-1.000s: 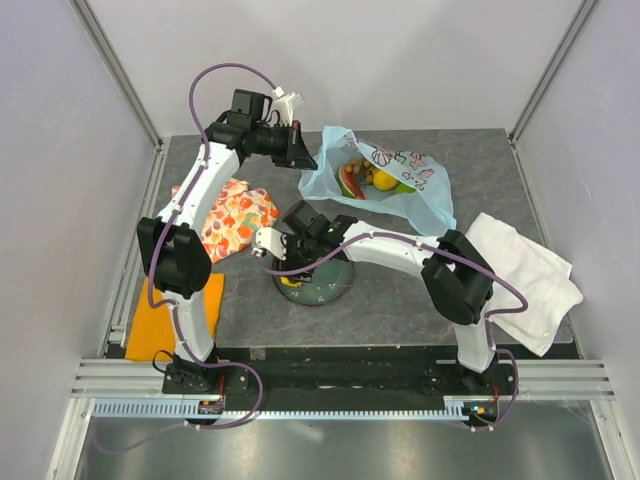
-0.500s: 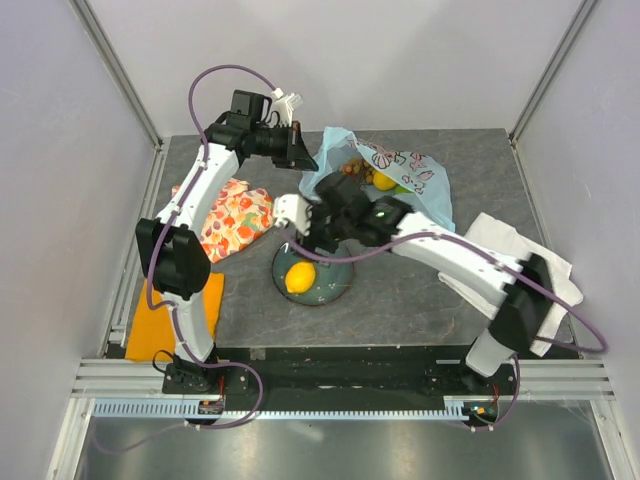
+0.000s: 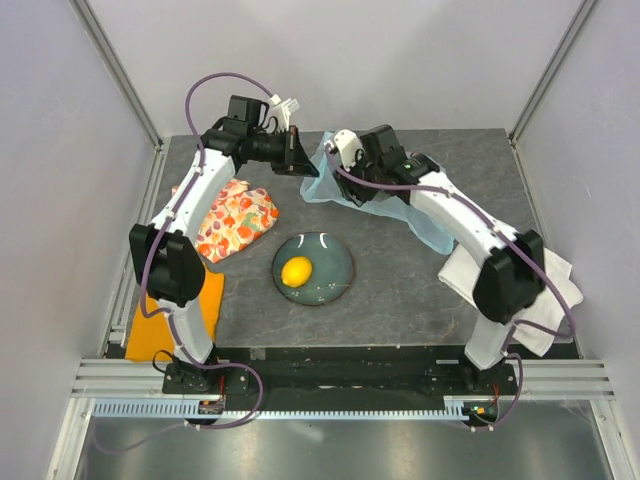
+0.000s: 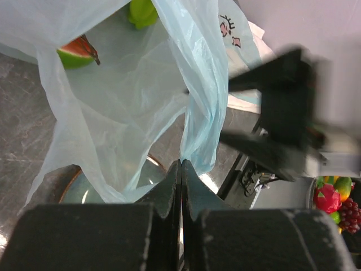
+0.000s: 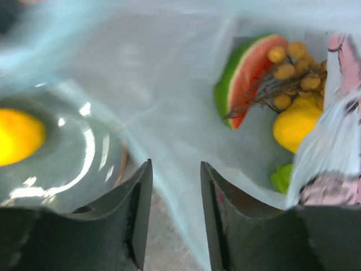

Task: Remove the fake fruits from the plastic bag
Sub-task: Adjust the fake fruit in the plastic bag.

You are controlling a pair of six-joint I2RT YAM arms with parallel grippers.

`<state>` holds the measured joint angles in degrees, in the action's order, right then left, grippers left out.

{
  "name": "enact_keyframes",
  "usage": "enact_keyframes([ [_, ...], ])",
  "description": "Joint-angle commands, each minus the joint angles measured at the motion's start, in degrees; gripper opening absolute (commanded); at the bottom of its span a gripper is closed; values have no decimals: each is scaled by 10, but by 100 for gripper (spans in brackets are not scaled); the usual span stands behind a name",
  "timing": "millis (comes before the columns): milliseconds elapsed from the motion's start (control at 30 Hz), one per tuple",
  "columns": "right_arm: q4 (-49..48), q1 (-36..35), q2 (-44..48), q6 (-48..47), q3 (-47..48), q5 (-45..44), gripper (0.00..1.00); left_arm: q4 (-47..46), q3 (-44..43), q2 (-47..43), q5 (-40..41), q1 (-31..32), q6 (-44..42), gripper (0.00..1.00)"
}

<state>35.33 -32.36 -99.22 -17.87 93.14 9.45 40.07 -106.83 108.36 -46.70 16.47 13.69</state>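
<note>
The light-blue plastic bag (image 3: 425, 205) lies at the back middle of the table. My left gripper (image 3: 300, 158) is shut on its left rim and holds it up; the pinched film (image 4: 197, 135) shows above the shut jaws (image 4: 181, 166). My right gripper (image 3: 340, 150) is open and empty over the bag's mouth (image 5: 175, 166). Inside the bag I see a watermelon slice (image 5: 245, 76), a brownish grape bunch (image 5: 290, 73), a yellow lemon (image 5: 296, 130) and a green piece (image 5: 282, 178). Another yellow lemon (image 3: 297, 271) lies on the dark round plate (image 3: 335, 270).
An orange-floral cloth (image 3: 232, 218) lies at the left. A white cloth (image 3: 540, 270) lies at the right. An orange pad (image 3: 170, 320) sits at the left front edge. The right arm spans above the bag.
My right gripper has left the lemon on the plate, risen and swung back to the bag's mouth. The left gripper has stayed holding the bag's rim.
</note>
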Motion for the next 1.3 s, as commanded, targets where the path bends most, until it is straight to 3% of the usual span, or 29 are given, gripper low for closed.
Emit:
enact_keyframes([
  [0,-12,32,-83,41,91,-51,43,-10,25,-37,-13,-2,11,1],
  [133,-32,63,-164,63,123,-60,35,4,40,-33,-9,-1,-22,2],
  [267,-55,70,-219,64,136,-79,33,15,54,-32,3,2,-39,2],
  [367,-55,70,-266,68,171,-70,38,18,61,-36,18,8,-50,1],
  [500,-59,70,-322,73,219,-51,55,27,60,-39,29,22,-72,2],
  [800,-62,62,-388,78,266,-39,73,30,69,-22,10,34,-61,1],
  [900,-29,57,-427,75,304,-74,72,28,63,-23,9,36,-58,2],
  [1033,-18,57,-451,56,324,-112,57,29,62,-31,15,36,-60,2],
  [1167,-35,63,-434,38,306,-119,15,32,73,-32,22,36,-67,2],
  [1267,-62,70,-371,31,260,-116,0,33,74,-25,32,37,-71,1],
])
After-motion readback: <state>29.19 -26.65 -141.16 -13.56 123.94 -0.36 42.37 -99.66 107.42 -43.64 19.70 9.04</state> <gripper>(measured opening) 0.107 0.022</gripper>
